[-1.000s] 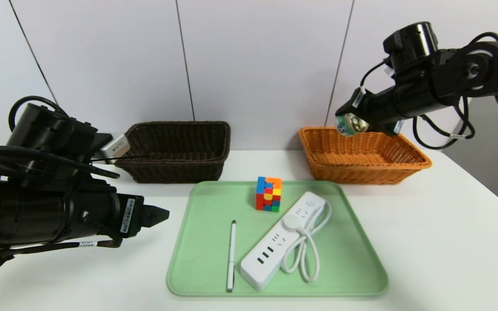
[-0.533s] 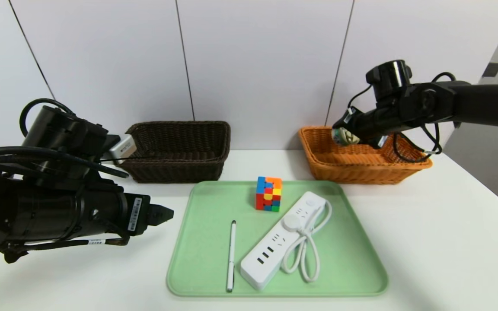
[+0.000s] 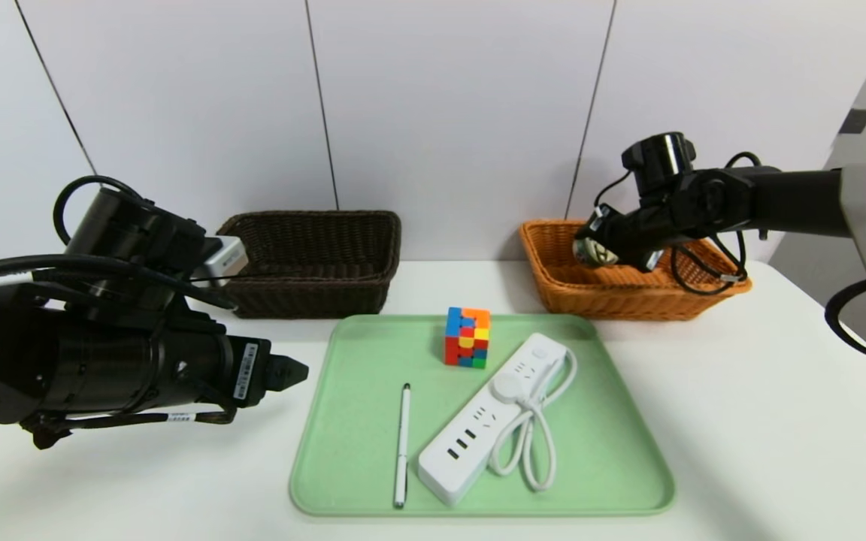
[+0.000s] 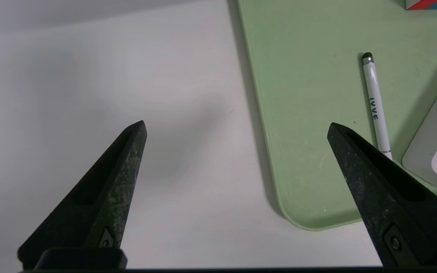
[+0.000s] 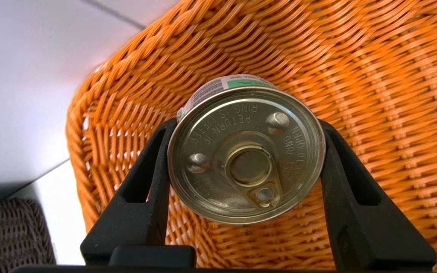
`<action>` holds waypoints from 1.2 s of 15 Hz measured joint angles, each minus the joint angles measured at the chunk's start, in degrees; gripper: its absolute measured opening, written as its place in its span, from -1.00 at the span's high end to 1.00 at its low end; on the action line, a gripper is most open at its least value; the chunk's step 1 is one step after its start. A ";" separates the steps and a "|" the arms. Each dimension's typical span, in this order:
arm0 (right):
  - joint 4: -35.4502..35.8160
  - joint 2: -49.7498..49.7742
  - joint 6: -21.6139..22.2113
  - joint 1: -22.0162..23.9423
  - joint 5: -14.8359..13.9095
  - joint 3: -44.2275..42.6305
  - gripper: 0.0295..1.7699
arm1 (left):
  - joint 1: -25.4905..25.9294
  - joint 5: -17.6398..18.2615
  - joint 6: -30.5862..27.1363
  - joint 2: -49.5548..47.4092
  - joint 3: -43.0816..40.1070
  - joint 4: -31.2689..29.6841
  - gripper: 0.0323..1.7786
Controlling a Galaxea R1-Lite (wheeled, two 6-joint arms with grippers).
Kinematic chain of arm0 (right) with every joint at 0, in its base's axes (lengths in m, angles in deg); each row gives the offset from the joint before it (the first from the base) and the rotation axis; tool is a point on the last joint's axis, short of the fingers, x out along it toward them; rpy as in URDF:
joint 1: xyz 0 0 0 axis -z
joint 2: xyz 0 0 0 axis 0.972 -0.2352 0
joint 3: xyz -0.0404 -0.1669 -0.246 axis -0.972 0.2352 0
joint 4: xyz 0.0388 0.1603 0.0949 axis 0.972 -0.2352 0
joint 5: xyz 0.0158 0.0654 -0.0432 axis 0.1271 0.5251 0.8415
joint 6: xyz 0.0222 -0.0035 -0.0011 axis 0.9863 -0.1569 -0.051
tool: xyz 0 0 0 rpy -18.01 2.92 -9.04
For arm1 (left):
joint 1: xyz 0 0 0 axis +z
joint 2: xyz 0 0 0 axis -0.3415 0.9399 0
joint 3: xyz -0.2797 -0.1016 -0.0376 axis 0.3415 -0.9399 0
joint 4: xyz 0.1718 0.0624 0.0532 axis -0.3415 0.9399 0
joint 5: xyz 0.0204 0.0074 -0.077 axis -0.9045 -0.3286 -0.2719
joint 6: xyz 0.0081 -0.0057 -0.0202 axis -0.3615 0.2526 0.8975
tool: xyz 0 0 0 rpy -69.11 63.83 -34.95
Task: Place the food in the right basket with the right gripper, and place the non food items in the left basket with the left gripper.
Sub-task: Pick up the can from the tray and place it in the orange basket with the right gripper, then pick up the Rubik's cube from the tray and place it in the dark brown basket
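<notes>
Orange wicker basket (image 3: 632, 289) surrounds the tin can (image 5: 246, 148) pinched by right gripper (image 5: 246, 151) for release; left gripper (image 4: 237, 129) waits spread.

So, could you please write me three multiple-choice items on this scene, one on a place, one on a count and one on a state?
1. Where is the tin can?
A. on the green tray
B. in the right gripper, over the orange basket
C. in the dark brown basket

2. How many things lie on the green tray?
A. three
B. one
C. five

3. How does the left gripper stand?
A. shut on the pen
B. shut on nothing
C. open, holding nothing

Key: 1 B, the fingers clamp its sides over orange wicker; 2 A, the puzzle cube, power strip and pen; 3 C, its fingers stand wide apart above the table.
</notes>
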 joint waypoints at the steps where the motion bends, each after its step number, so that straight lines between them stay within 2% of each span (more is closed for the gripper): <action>1: -0.02 -0.28 -0.12 0.05 0.02 -0.26 -0.22 | 0.00 0.00 0.04 0.16 0.18 -0.02 -0.90; 7: -0.34 -1.10 -0.69 0.07 -0.10 -0.33 -0.58 | 0.00 0.07 0.39 0.46 0.33 0.02 -0.90; 10: -1.55 -0.33 -1.27 0.05 -0.69 -0.35 -0.69 | -0.06 0.27 2.90 0.30 1.76 0.09 -0.90; 14: -5.81 4.91 -7.78 -0.69 -0.87 -0.22 -0.79 | -0.11 0.16 2.40 -0.33 2.67 0.06 -0.90; 18: -6.99 13.75 -10.01 -1.55 -0.30 -0.59 -0.85 | -0.61 0.77 2.73 -0.85 6.10 0.83 -0.90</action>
